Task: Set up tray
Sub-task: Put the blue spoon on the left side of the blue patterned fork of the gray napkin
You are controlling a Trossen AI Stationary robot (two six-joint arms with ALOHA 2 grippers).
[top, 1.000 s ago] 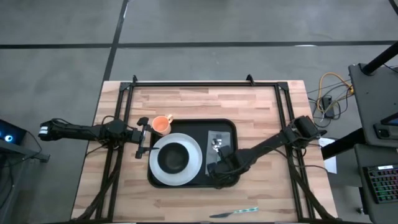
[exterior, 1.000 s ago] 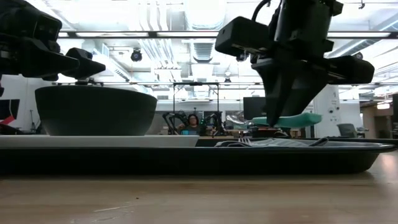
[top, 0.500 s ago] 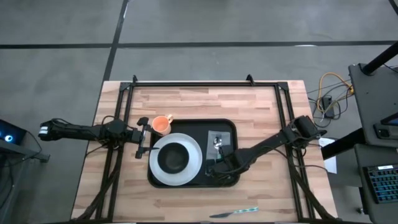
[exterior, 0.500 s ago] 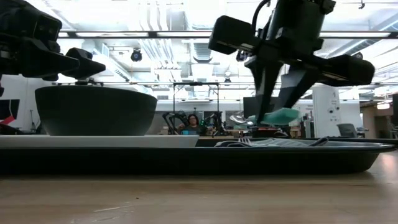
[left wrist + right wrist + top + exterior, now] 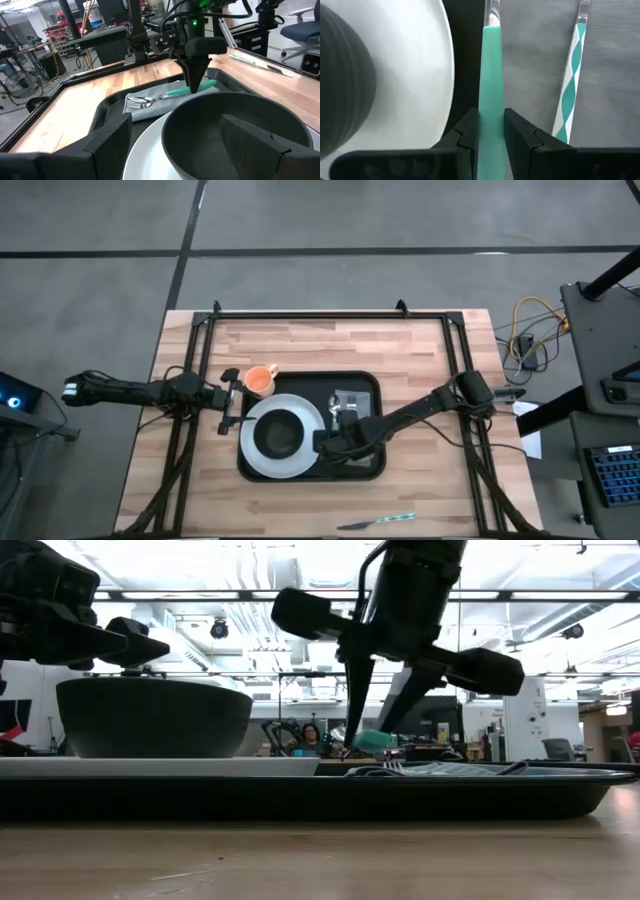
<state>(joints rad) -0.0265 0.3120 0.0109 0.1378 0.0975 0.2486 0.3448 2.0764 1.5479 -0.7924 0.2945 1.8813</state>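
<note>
Tray [image 5: 312, 470] sits mid-table, holding white plate [image 5: 312, 442] with dark bowl [image 5: 278, 434] and grey napkin [image 5: 352, 399] at 3 o'clock. Right gripper [image 5: 334, 442] over the tray pinches a teal-handled utensil [image 5: 491, 75]. Left gripper [image 5: 233, 404] waits at the tray's 9 o'clock edge, fingers spread wide, orange cup [image 5: 259, 380] beside it.

The tray [image 5: 368, 385] is black, and everything here is placed from it. On it lies a white plate [image 5: 312, 442] carrying a black bowl [image 5: 279, 434], beside a grey napkin [image 5: 350, 402]. The utensil pinched in the dark right gripper [image 5: 491, 131] has a plain mint-green handle [image 5: 490, 75]; the fork [image 5: 571, 70] on the napkin is striped teal and white. On the tray's corner stands an orange cup [image 5: 259, 380]. The bench [image 5: 300, 345] is pale wood.
</note>
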